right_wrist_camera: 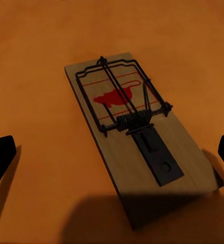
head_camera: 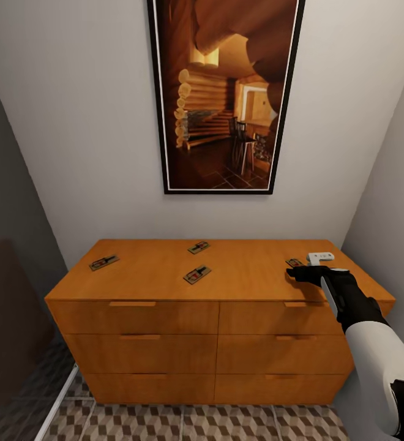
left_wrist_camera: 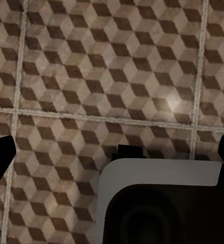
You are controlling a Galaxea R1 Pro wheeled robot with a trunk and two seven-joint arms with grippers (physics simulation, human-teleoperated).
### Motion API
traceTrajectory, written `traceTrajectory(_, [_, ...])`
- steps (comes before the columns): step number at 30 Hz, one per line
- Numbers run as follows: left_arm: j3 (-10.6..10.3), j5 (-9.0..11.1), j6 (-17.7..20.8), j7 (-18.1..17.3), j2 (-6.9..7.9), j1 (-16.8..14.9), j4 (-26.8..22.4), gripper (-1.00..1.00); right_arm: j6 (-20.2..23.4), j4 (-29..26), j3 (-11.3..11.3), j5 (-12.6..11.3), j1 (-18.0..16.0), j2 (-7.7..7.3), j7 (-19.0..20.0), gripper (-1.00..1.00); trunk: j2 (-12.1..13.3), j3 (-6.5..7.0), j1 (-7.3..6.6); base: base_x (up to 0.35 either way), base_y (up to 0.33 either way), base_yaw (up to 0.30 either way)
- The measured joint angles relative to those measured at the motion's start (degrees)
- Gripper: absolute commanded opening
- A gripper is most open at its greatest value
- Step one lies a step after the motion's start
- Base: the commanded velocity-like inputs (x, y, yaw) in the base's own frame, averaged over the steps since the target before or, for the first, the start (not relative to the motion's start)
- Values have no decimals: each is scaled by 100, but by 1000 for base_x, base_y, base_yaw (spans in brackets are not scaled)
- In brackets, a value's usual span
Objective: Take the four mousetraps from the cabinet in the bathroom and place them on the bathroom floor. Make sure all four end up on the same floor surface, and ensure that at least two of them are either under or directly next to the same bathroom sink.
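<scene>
The orange-brown cabinet (head_camera: 165,318) stands against the wall with four mousetraps on its flat top: one at the left (head_camera: 104,263), one at the back middle (head_camera: 198,247), one at the front middle (head_camera: 197,274) and one at the right (head_camera: 294,263). My right gripper (head_camera: 297,273) hovers open just over that right mousetrap (right_wrist_camera: 137,132), and its dark fingertips (right_wrist_camera: 1,155) stand wide on either side of the board. My left gripper (left_wrist_camera: 113,150) is open and empty, pointing down at the cube-patterned bathroom floor (left_wrist_camera: 91,66). The sink is out of view.
A tall framed picture (head_camera: 223,92) hangs above the cabinet. Grey walls close in on both sides, forming a narrow alcove. Patterned floor (head_camera: 196,422) runs in front of the drawers. A white and dark rounded part of the robot (left_wrist_camera: 158,203) shows below the left gripper.
</scene>
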Motion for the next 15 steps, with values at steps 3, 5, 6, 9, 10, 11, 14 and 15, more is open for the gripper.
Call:
traceTrajectory(3, [0, 0, -2, 0, 0, 0, 0, 100, 0, 0, 0, 1, 0, 0, 1, 100, 0, 0, 0, 2, -1, 0])
traceTrajectory(5, [0, 0, -4, 0, 0, 0, 0, 100, 0, 0, 0, 2, 0, 0, -3, 100, 0, 0, 0, 0, 0, 0])
traceTrajectory(6, [0, 0, -4, 0, 0, 0, 0, 100, 0, 0, 0, 3, 0, 0, -2, 100, 0, 0, 0, 0, 0, 0])
traceTrajectory(9, [0, 0, -3, 0, 0, 0, 0, 100, 0, 0, 0, 3, 0, 0, -5, 100, 0, 0, 0, 0, 0, 0])
traceTrajectory(10, [0, 0, -3, 0, 0, 0, 0, 100, 0, 0, 0, 3, 0, 0, -6, 100, 0, 0, 0, 0, 0, 0])
traceTrajectory(11, [0, 0, -2, 0, 0, 0, 0, 100, 0, 0, 0, 3, 0, 0, -3, 100, 0, 0, 0, 15, 0, 0])
traceTrajectory(14, [0, 0, -2, 0, 0, 0, 0, 100, 0, 0, 0, 3, 0, 0, -5, 100, 0, 0, 0, 45, -13, 0])
traceTrajectory(15, [0, 0, -1, 0, 0, 0, 0, 100, 0, 0, 0, 2, 0, 0, -4, 100, 0, 0, -1, 79, -43, 0])
